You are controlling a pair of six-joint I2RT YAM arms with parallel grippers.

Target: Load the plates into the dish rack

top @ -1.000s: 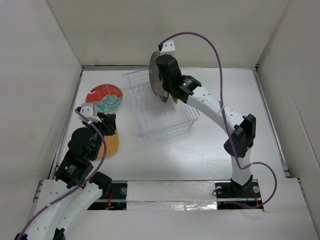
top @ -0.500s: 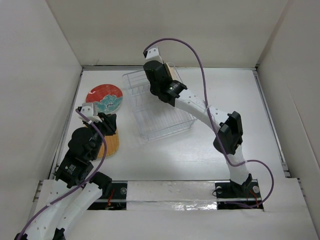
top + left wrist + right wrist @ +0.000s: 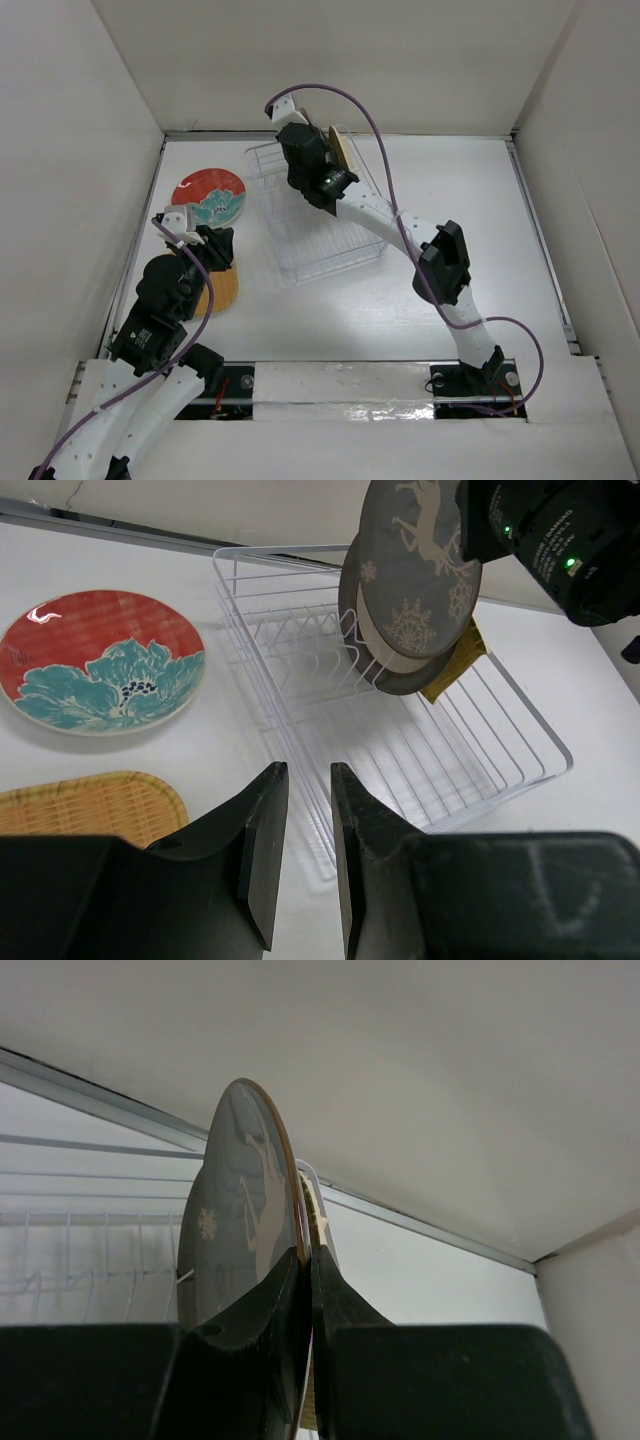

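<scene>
My right gripper (image 3: 312, 172) is shut on the rim of the dark plate with the silver design (image 3: 240, 1230) and holds it upright over the far end of the clear dish rack (image 3: 335, 250). In the left wrist view the dark plate (image 3: 420, 570) stands just in front of a silver-rimmed cream plate (image 3: 385, 665) and the yellow ribbed plate (image 3: 455, 665), both upright among the dividers. My left gripper (image 3: 300, 770) is open and empty, well above the table at the left. The red plate with the teal pattern (image 3: 208, 197) and the orange-yellow plate (image 3: 222, 288) lie flat on the table near it.
White walls enclose the table on three sides; the rack's far end lies close to the back wall. The rack (image 3: 480, 740) sits slanted, its near half holding nothing. My right arm stretches across the rack's right side.
My right arm has swung the dark plate left and toward the back wall over the rack's far end, beside the plates standing there. My left arm has not moved.
</scene>
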